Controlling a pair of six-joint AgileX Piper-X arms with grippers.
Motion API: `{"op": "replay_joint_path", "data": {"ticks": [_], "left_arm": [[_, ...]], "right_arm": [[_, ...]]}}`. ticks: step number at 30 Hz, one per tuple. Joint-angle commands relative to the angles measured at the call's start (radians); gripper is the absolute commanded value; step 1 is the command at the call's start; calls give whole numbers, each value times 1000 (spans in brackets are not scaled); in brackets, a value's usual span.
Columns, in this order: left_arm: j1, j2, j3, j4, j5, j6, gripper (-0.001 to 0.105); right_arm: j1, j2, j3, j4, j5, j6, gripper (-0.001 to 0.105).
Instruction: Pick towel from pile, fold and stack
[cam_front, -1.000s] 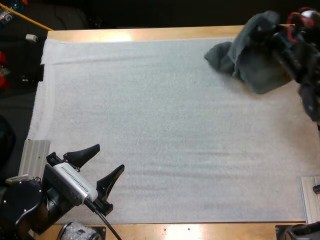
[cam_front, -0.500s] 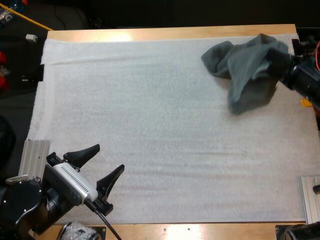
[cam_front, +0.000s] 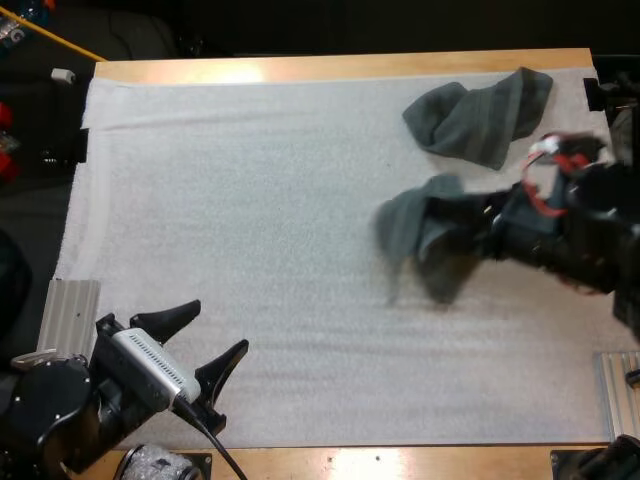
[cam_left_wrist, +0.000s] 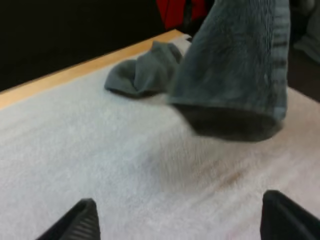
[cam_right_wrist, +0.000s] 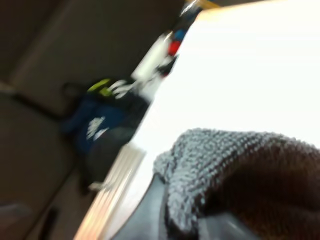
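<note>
Clamping the carried towel (cam_front: 430, 235) in the right jaws, pressed from both sides, over the right half of the white mat (cam_front: 250, 200). Dark grey-green terry.

From the high view: long axis left-right, gripped end at the jaws, free end pointing toward the mat's middle and drooping. Motion-smeared, so can't read any folds.

Also on the mat, at the far right corner just inside the counter (cam_front: 300, 68) edge: crumpled towel (cam_front: 478, 120). Long axis slanted, one end toward the far right corner, bunched end toward the left. Near the carried one, not touching.

Left jaws spread wide and clear of everything, at the mat's near left corner; black fingertips (cam_left_wrist: 80, 222) far apart in the left wrist view.

Extra from the left wrist view, not readable from above: hanging near vertical, bottom edge clear of the mat with shadow under it, woven band along one side edge, crumpled towel behind it by the far counter edge.

Extra from the right wrist view: loops bunched tight against a dark finger (cam_right_wrist: 142, 220).
</note>
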Motion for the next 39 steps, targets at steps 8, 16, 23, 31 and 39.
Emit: {"op": "replay_joint_path", "data": {"ticks": [8, 16, 23, 31, 39], "left_arm": [[-5, 1, -4, 40, 6, 1, 64], [-5, 1, -4, 40, 6, 1, 64], [-5, 1, -4, 51, 6, -6, 64], [-5, 1, -4, 62, 6, -6, 64], [-5, 1, -4, 62, 6, -6, 64]], "right_arm": [[262, 23, 3, 25, 362, 88, 0], [262, 226, 115, -93, 507, 107, 0], [133, 468, 119, -259, 503, 98, 0], [38, 528, 119, -425, 363, 100, 42], [15, 510, 69, -427, 181, 61, 72]]}}
